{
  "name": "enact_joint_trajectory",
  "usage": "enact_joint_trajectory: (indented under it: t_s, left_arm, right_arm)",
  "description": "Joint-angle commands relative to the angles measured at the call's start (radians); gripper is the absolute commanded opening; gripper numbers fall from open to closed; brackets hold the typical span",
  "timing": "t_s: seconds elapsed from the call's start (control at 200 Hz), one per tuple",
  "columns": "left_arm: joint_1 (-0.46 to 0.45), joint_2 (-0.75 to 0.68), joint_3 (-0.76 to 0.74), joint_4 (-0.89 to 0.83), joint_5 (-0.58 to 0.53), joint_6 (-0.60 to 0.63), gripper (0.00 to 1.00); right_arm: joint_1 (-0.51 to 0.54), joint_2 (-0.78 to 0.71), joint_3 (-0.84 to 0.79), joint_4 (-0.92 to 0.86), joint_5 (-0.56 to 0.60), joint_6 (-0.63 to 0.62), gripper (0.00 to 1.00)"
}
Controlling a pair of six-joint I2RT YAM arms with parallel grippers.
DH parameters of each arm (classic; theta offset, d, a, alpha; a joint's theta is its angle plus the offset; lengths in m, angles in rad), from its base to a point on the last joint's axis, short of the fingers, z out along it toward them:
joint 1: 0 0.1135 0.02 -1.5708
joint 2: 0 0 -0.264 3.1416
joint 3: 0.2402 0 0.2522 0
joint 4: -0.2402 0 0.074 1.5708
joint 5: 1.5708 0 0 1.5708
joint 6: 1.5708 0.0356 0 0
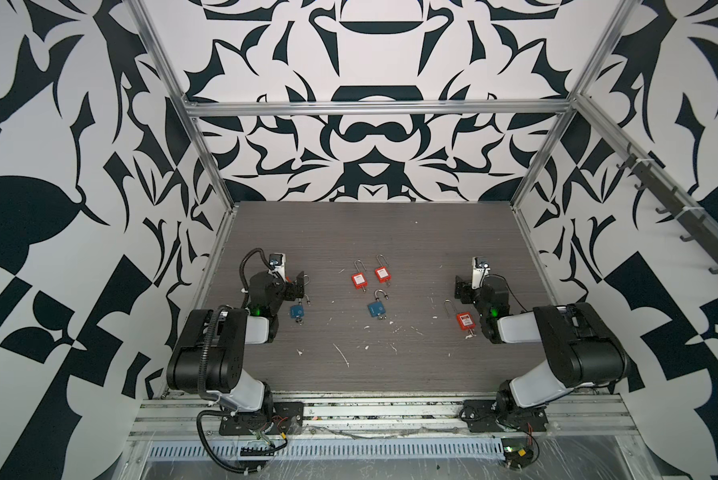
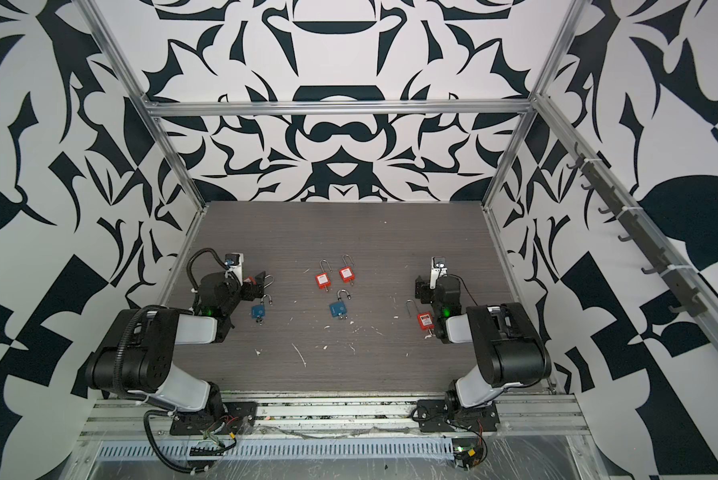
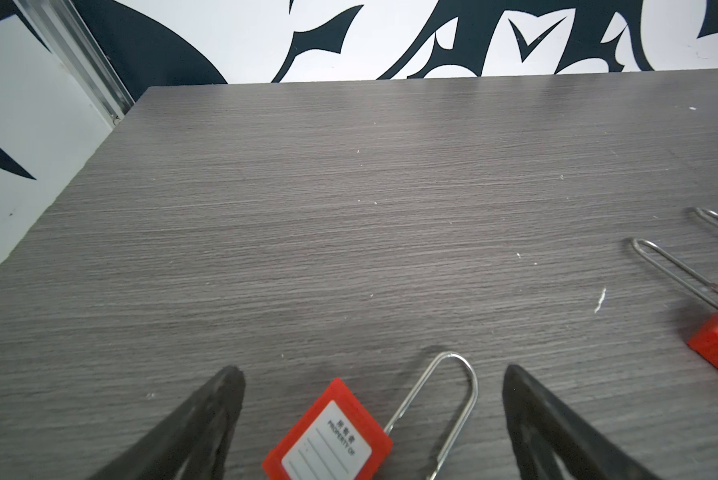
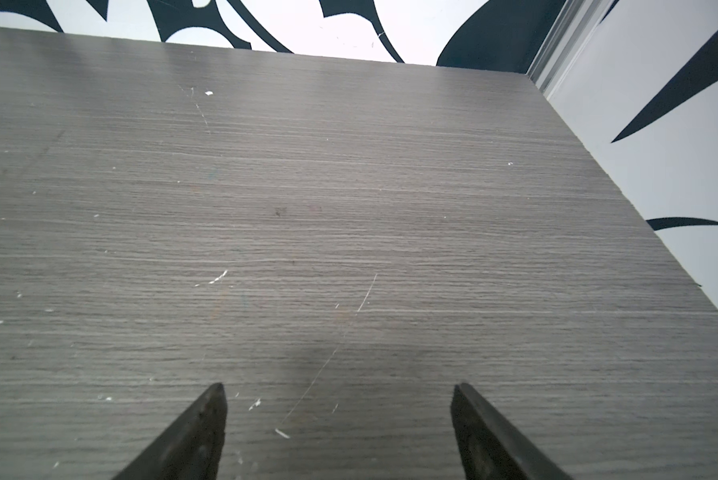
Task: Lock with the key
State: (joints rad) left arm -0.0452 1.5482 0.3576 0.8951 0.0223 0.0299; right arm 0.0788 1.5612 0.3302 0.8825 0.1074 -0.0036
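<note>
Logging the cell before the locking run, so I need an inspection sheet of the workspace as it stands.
Surface: grey wood-grain tabletop, scratched.
Job's things: four red plastic padlocks, two blue plastic padlocks, all lying flat; keys too small to confirm.
Clutter: white flecks near the front.
Grippers: left pincer open, above a labelled red padlock; right pincer open over bare tabletop.
Cables: black corrugated conduit along left arm.
Surroundings: black-and-white patterned walls, aluminium frame, hook rail.

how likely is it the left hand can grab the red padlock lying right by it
Probably yes: the left hand is open, and the red padlock lies on the table below its fingers with nothing in the way.
</note>
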Motion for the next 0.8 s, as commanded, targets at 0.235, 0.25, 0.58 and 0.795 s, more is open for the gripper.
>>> enact_joint_trajectory:
  t_s: [0.235, 0.25, 0.58, 0.795]
  left_arm:
    - [-0.001, -0.063, 0.047, -0.087, -0.088, -0.038, 0.99]
    - [-0.002, -0.072, 0.053, -0.108, -0.085, -0.036, 0.99]
    - [-0.122, -0.300, 0.310, -0.690, -0.050, -0.099, 0.99]
    - [-0.301, -0.333, 0.389, -0.830, -0.020, -0.161, 0.99]
  right_arm:
    - [0.005, -0.239, 0.177, -0.396, 0.066, 0.040, 0.81]
    - [0.005, -0.250, 0.189, -0.432, 0.063, 0.046, 0.80]
    - [0.039, -0.339, 0.483, -1.247, 0.095, 0.406, 0.74]
    - [0.170, -0.434, 0.430, -1.401, 0.041, 0.511, 0.74]
